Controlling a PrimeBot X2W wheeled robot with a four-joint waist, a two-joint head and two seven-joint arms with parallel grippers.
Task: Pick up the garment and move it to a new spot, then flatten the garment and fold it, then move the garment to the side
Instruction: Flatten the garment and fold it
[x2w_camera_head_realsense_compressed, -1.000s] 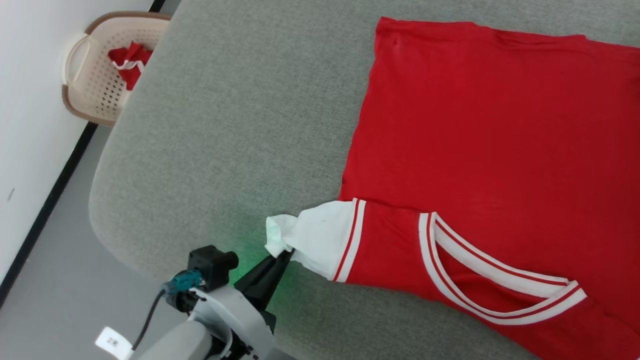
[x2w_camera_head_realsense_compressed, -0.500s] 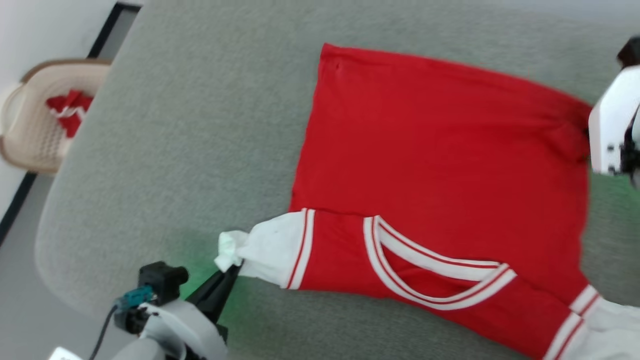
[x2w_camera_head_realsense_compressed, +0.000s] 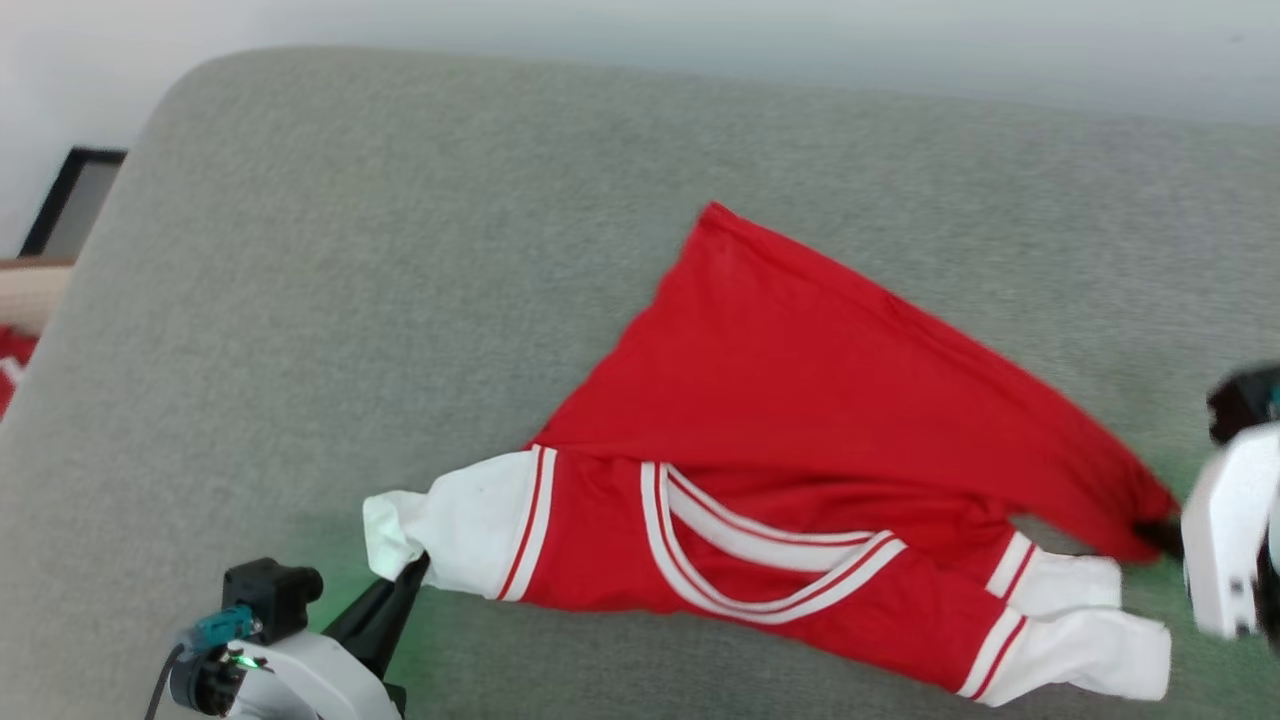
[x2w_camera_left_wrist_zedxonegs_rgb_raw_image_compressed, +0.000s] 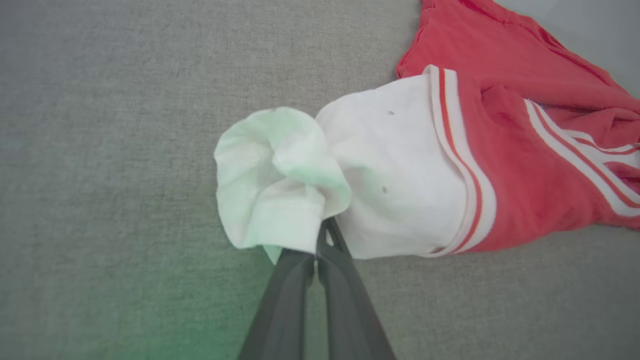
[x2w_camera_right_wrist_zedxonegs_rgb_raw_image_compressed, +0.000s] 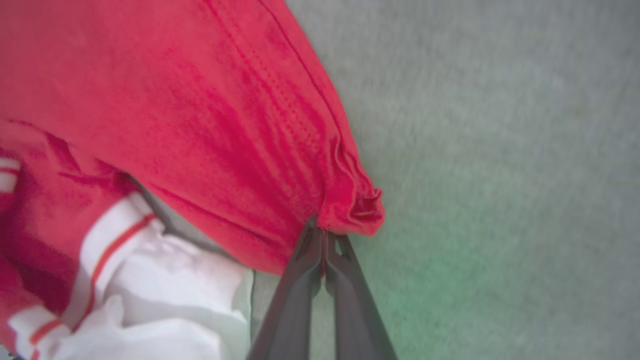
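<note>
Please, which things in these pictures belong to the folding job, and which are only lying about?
Belong to the job:
garment, lying on the grey padded surface
left gripper, shut on its white sleeve
right gripper, shut on its red hem corner

Only lying about:
beige basket, at the head view's left edge
red cloth, just below that basket's rim

Light: bright, even, diffuse; no hard shadows. Thin soft shadow under the garment (x2w_camera_head_realsense_compressed: 800, 400) edge, head view. Green glow on the grey surface (x2w_camera_head_realsense_compressed: 300, 300) beside the left gripper (x2w_camera_head_realsense_compressed: 408, 578) and by the right gripper (x2w_camera_head_realsense_compressed: 1160, 535). Same tint on the white sleeve (x2w_camera_left_wrist_zedxonegs_rgb_raw_image_compressed: 270, 190), left wrist view. Head view: motion blur, right gripper smeared at the right edge. Right wrist view soft throughout, worst lower left. Left wrist view sharpest; fingers (x2w_camera_left_wrist_zedxonegs_rgb_raw_image_compressed: 285, 310) near the lens slightly soft.
</note>
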